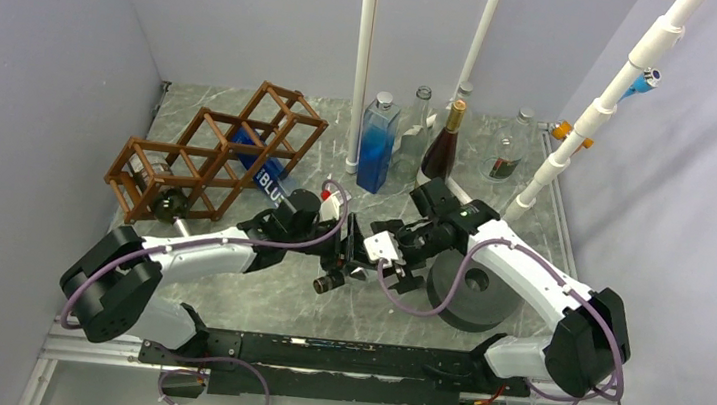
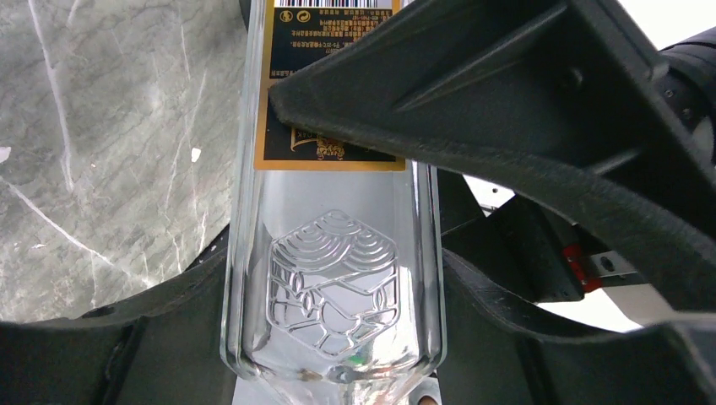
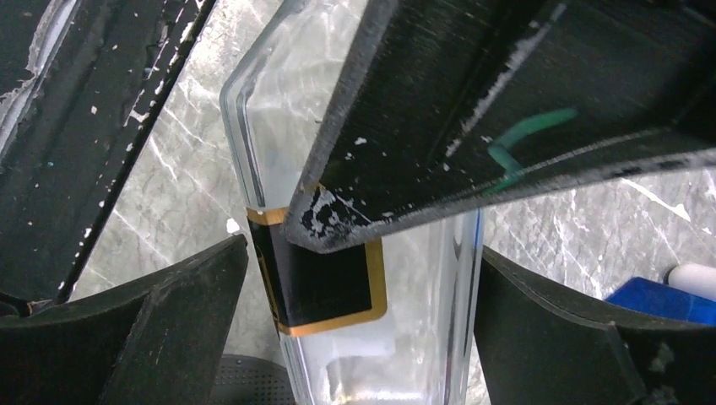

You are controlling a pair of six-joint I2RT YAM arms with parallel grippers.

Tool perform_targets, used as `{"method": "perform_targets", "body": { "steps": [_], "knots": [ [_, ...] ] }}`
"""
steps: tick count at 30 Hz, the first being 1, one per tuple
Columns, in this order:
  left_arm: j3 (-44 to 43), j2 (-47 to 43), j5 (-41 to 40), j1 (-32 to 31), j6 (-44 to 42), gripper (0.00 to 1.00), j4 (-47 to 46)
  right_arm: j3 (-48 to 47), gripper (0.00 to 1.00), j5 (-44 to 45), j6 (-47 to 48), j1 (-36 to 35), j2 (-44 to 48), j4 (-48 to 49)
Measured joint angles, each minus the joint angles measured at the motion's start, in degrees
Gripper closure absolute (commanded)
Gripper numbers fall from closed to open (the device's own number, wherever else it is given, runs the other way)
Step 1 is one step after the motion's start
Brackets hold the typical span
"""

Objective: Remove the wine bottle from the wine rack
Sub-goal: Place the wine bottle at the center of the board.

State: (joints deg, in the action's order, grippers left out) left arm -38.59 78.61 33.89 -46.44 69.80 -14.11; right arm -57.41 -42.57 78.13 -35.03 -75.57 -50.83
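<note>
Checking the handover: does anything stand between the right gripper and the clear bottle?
Nothing visible. The clear bottle sits between the open fingers of the right gripper, held by the left gripper, away from the wine rack.

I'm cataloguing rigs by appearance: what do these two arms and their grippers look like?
The left arm and right arm have white links, bulky black joints and looping purple cables. The left gripper and right gripper have black wedge-shaped fingers, some flecked with white scuffs.

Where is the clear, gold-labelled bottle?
In the top view the bottle is right of the wine rack, held by the left end effector, the right end effector around it.
</note>
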Motion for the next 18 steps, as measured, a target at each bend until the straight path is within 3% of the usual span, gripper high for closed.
{"method": "perform_targets", "body": {
  "steps": [6, 11, 16, 18],
  "knots": [
    [-0.90, 0.76, 1.68, 0.50, -0.74, 1.00, 0.81, 0.07, 0.12, 2.73, -1.07, -1.53, -0.26, 1.27],
    [-1.20, 1.16, 2.64, 0.63, -1.53, 1.00, 1.70, 0.17, 0.26, 4.37, -1.01, -2.03, -0.61, 1.64],
    [-1.20, 1.16, 3.43, 1.03, -1.49, 1.00, 2.05, 0.48, 0.48, 5.07, 0.42, -2.40, -0.70, 1.79],
    [-1.20, 1.16, 3.67, 1.22, -1.62, 1.00, 2.14, 0.48, 0.63, 5.01, 0.74, -2.43, -0.81, 1.92]
  ]
}}
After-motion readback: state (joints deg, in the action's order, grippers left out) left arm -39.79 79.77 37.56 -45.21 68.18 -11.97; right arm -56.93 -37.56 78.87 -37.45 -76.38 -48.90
